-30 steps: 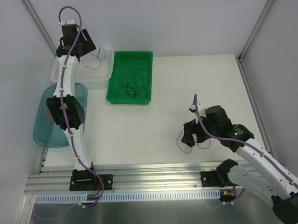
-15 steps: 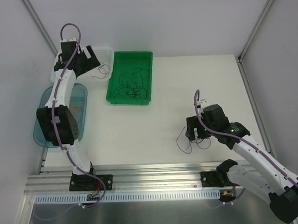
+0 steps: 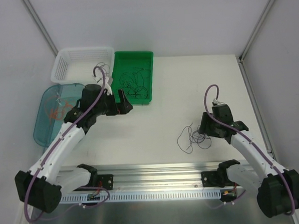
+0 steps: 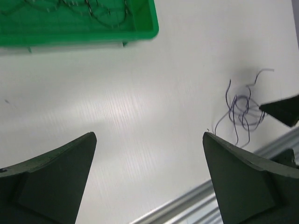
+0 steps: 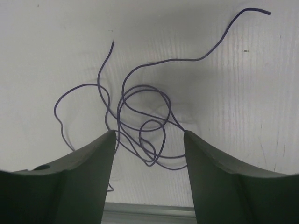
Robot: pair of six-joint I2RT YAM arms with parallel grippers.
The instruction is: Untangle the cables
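A loose purple cable (image 3: 193, 137) lies in curling loops on the white table, and shows in the right wrist view (image 5: 140, 116) and the left wrist view (image 4: 243, 112). My right gripper (image 3: 203, 131) is open just right of it, jaws either side of its near loops (image 5: 147, 135). A tangle of dark cables (image 3: 132, 82) lies in the green tray (image 3: 111, 91). My left gripper (image 3: 123, 104) is open and empty (image 4: 149, 135), over the table by the tray's front left corner (image 4: 149, 35). One thin cable (image 3: 103, 67) lies in the white basket (image 3: 67, 68). Red-orange wires (image 3: 54, 109) lie in the blue tray (image 3: 40, 133).
The metal rail (image 3: 152, 169) runs along the table's near edge. The enclosure walls and corner posts (image 3: 246, 51) close in the back and sides. My right fingertip (image 4: 282, 111) shows in the left wrist view beside the purple cable.
My left arm has swung from over the white basket down to the green tray's front, leaving a cable in the basket. My right gripper has drawn back right of the purple cable.
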